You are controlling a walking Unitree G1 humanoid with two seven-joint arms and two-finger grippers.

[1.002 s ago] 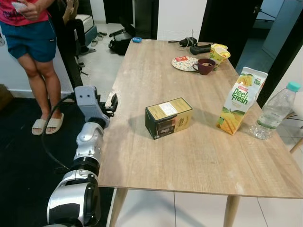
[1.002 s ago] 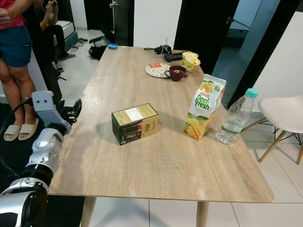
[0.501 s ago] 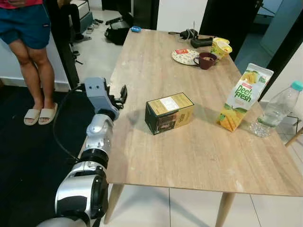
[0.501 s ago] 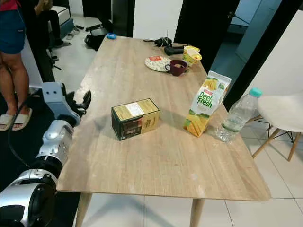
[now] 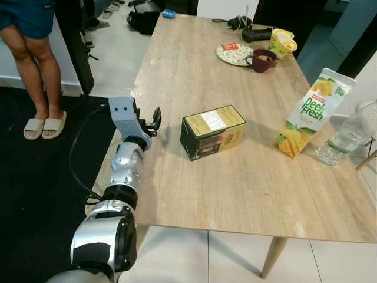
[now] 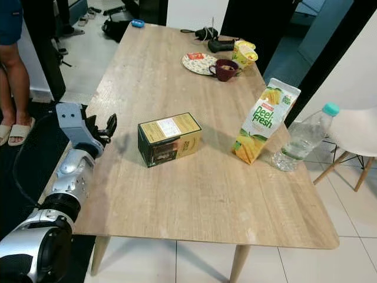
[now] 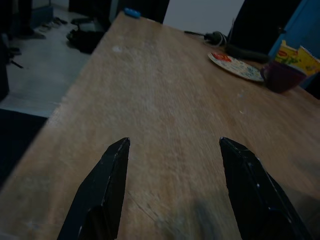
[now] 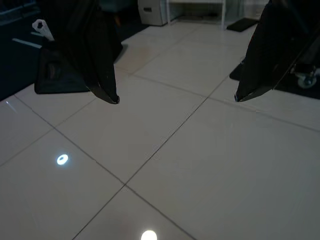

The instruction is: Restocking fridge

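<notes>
A dark green and gold box lies in the middle of the wooden table. To its right a Peel Fresh juice carton leans, and a clear water bottle with a teal cap stands beyond it. My left gripper is open just over the table's left edge, a short way left of the box and holding nothing. In the left wrist view its fingers stand wide apart above bare tabletop. My right gripper hangs open over white floor tiles.
At the table's far end are a plate, a dark red mug, a yellow cup and a small blue thing. A person's legs stand at the left on a dark mat. A white chair is at the right.
The camera has moved closer and tilted down. My left gripper has come in from beside the table's left edge to over it, nearer the box. The items on the table have not moved.
</notes>
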